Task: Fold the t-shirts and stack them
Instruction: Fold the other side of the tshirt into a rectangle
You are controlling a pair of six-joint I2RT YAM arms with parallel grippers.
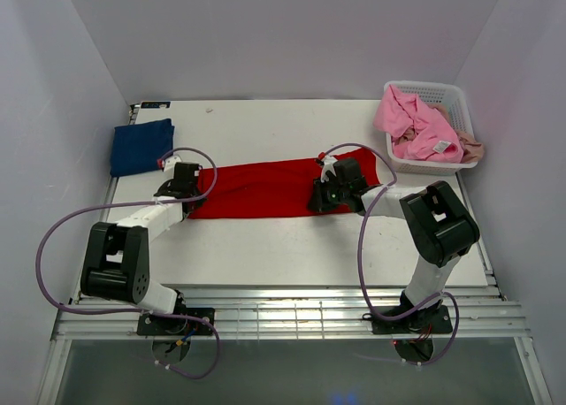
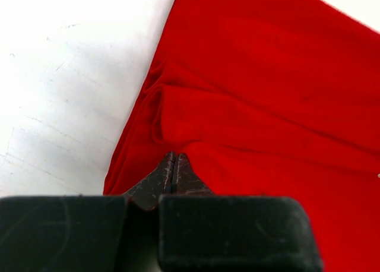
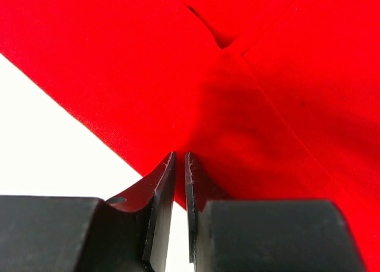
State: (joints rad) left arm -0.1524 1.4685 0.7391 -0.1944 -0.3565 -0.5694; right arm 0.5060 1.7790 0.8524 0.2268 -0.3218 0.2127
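The bright red t-shirt [image 1: 265, 187] lies as a long folded band across the middle of the table. My left gripper [image 1: 188, 195] is at its left end, jaws shut with the red cloth [image 2: 249, 94] puckered at the tips [image 2: 174, 157]. My right gripper [image 1: 321, 198] is on the band's near edge toward the right, jaws closed to a thin slit on the red cloth [image 3: 249, 88] at its hem [image 3: 180, 157]. A folded navy blue t-shirt [image 1: 140, 146] lies at the back left. A pink t-shirt [image 1: 416, 126] and a beige one [image 1: 472, 149] are heaped in the basket.
The white lattice basket [image 1: 453, 94] stands at the back right corner. The white table [image 1: 283, 250] runs bare in front of the red shirt to the metal rail at the near edge. Purple cables loop from both arms. Walls close in on the left, right and back.
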